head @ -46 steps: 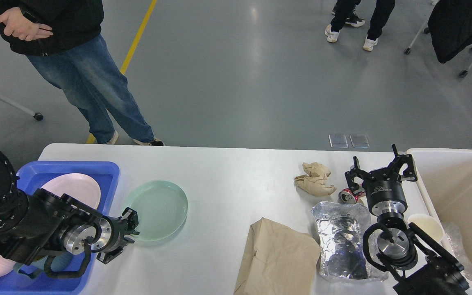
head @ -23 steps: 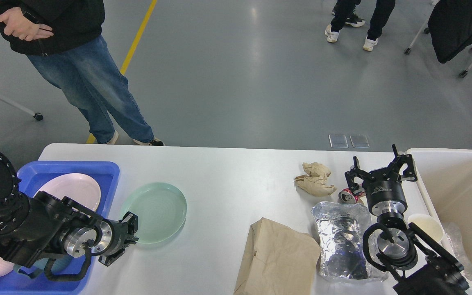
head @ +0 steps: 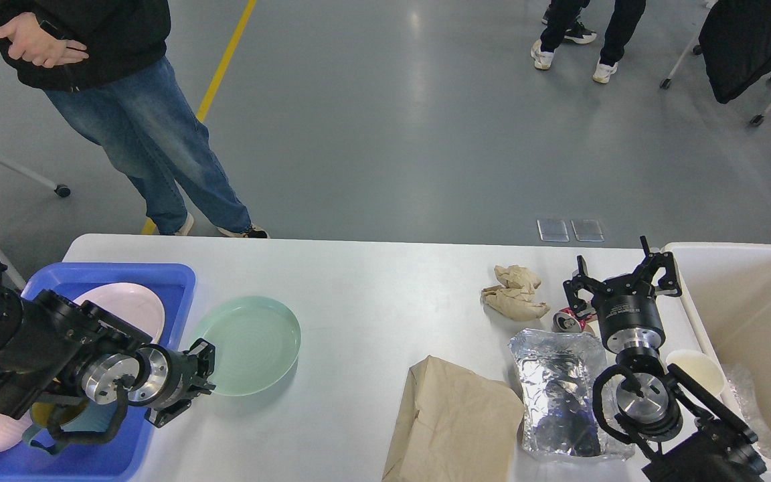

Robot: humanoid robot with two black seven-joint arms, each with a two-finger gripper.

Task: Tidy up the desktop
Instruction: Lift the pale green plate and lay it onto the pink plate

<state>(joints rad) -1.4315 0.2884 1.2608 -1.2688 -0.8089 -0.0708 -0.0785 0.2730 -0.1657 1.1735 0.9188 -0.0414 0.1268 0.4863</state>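
No legible writing; my left gripper grips green plate rim, right gripper jaws apart above desktop.

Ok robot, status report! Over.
Left gripper clamped on green plate rim. Right gripper open, empty. Desktop untidy: paper bag, foil, crumpled paper.

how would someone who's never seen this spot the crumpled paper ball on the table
Start at the cream-white plastic bin at the white desktop's right end. Left of it the right gripper hovers open; left again lies the crumpled brown paper wad, wrinkled and lumpy, unlike the flat brown paper bag.
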